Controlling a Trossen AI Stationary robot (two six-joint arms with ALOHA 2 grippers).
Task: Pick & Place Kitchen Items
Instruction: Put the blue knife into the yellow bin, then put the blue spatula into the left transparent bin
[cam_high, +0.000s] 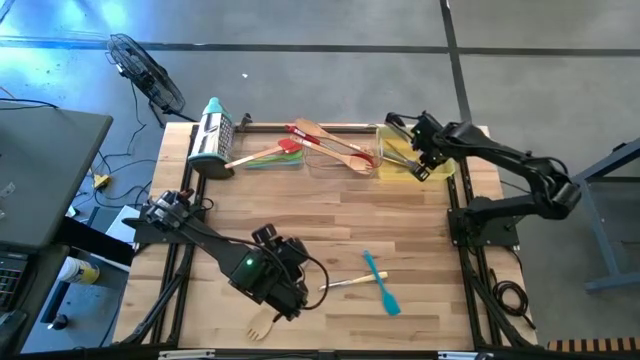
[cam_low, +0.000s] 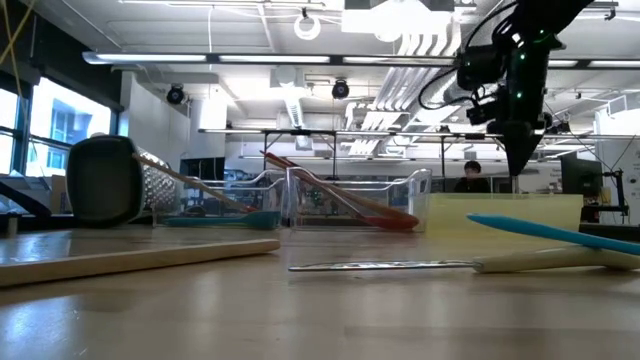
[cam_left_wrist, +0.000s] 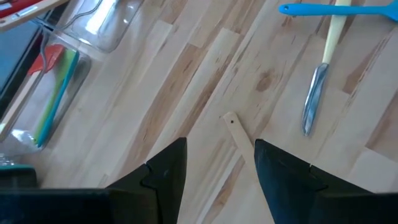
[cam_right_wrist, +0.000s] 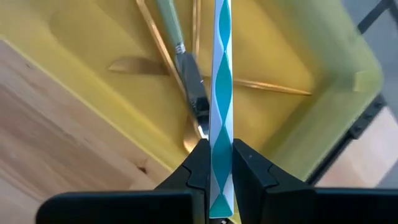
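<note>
My right gripper (cam_high: 424, 163) hangs over the yellow tray (cam_high: 440, 170) at the far right, shut on a slim utensil with a teal-and-white patterned handle (cam_right_wrist: 221, 74). A green-handled knife (cam_right_wrist: 186, 68) and gold utensils lie in the tray. My left gripper (cam_high: 288, 302) is open near the table's front. Its fingers hang well above a pale wooden fork's handle (cam_left_wrist: 235, 124). The fork's head (cam_high: 260, 326) lies on the table. A pale-handled knife (cam_high: 342, 284) and a blue spatula (cam_high: 380, 284) lie to the right of it. My right gripper pinches the patterned handle (cam_right_wrist: 220, 163) between its two fingers, which lie on its two sides. The handle runs straight on past the fingertips, along the fingers, over the yellow tray. Its far end is out of the wrist picture, so which utensil it is I cannot tell.
Two clear trays (cam_high: 340, 152) at the far edge hold red and green spatulas (cam_high: 283, 150) and wooden spoons (cam_high: 335, 142). A steel box grater with a teal handle (cam_high: 212, 140) lies at the far left. The middle of the wooden table (cam_high: 330, 220) is bare.
</note>
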